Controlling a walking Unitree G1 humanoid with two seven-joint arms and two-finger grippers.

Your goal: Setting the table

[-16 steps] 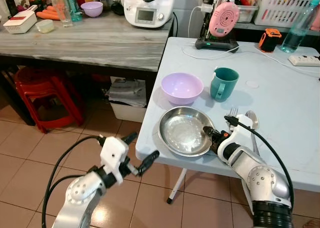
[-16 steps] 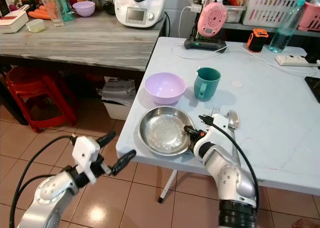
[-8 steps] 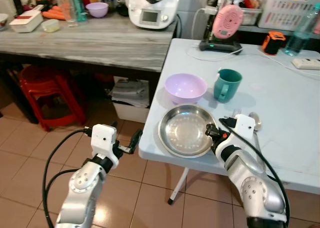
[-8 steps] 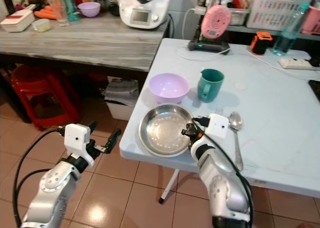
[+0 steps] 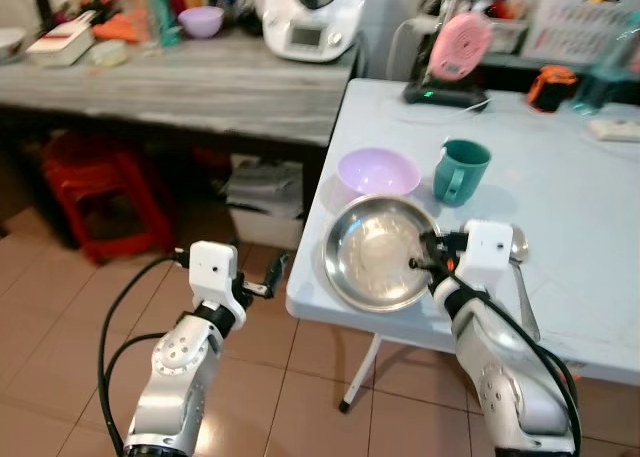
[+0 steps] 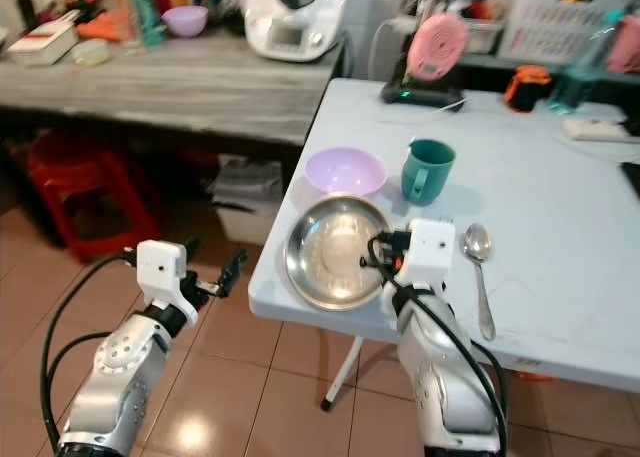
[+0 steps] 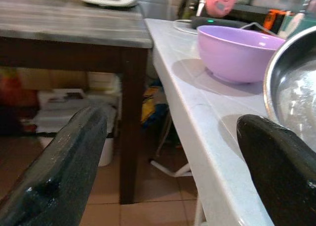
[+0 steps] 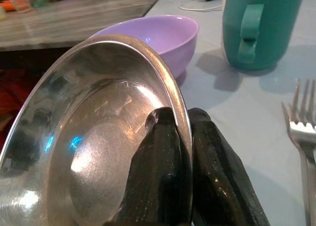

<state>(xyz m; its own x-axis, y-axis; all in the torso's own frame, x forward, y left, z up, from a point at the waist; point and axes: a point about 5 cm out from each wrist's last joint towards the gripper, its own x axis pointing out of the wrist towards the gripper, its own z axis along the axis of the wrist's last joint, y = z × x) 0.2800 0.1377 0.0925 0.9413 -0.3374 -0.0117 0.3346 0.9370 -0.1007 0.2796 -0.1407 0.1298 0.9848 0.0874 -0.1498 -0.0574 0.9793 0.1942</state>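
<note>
A round steel plate (image 5: 375, 257) is held tilted above the near left corner of the pale blue table (image 5: 580, 197). My right gripper (image 5: 424, 256) is shut on the plate's right rim; in the right wrist view both fingers (image 8: 160, 176) pinch that rim and the plate (image 8: 94, 152) looks tilted. Behind it stand a purple bowl (image 5: 378, 171) and a teal mug (image 5: 460, 170). A spoon (image 6: 481, 277) lies right of my right wrist, and a fork (image 8: 303, 137) lies beside the plate. My left gripper (image 5: 266, 276) is open and holds nothing, below and left of the table's edge.
A grey wooden counter (image 5: 200, 77) with a white kitchen machine (image 5: 315, 12) runs along the left, a red stool (image 5: 95, 187) under it. A pink device (image 5: 458, 45), cables and a bottle stand at the table's far side. Tiled floor lies below my left arm.
My left arm has moved away from the table's edge, its gripper still open. The right gripper keeps its grip on the plate's rim. The camera has shifted.
</note>
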